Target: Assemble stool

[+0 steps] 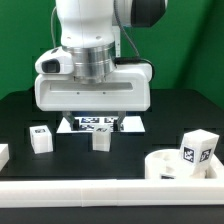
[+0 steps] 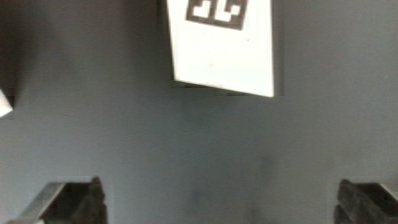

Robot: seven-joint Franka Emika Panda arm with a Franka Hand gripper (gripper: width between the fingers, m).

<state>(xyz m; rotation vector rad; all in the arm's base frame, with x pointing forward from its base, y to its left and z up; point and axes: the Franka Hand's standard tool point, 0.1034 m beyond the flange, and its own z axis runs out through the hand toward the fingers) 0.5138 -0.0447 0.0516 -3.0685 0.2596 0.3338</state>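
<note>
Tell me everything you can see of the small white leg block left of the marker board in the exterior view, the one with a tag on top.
The leg block is a small white rectangular piece, plastic by its look, with a square black-and-white tag on its top face. It rests flat on the black table, toward the exterior view's left of the marker board, and touches nothing else. The open gripper hangs elsewhere, apart from it.

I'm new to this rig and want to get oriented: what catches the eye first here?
The big white arm fills the middle of the exterior view, its claw open and empty above the dark table. At that view's right sits the round seat with a tagged leg block close by.
</note>
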